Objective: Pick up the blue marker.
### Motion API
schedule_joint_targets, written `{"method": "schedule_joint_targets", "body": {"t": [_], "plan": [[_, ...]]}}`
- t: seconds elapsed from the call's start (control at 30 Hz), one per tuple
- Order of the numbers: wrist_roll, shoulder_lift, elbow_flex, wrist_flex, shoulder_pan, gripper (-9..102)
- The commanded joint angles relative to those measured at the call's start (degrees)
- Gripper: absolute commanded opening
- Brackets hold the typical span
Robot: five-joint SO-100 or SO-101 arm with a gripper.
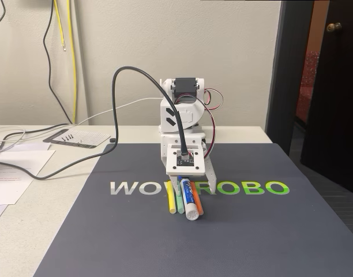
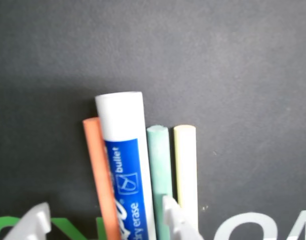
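With open gripper (image 2: 105, 220) straddling the marker (image 2: 124, 165) and orange stick (image 2: 100, 175), close squarely on the marker alone, shedding the stick.

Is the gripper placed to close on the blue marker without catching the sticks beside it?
Probably not cleanly. The gripper straddles the blue marker, but the orange stick also lies between its fingertips.

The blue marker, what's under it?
Under the blue marker lies the dark gray mat. An orange stick sits beside it; whether the marker overlaps that stick's edge is hidden.
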Motion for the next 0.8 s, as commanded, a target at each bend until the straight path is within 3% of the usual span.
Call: {"method": "schedule_joint_targets", "body": {"t": [0.0, 0.33, 0.77], "plan": [[0.26, 0.44, -2.20, 0.97, -0.70, 30], [0.53, -0.62, -2.20, 1.67, -1.23, 29], [0.35, -1.85, -2.20, 0.53, -1.67, 7]]}}
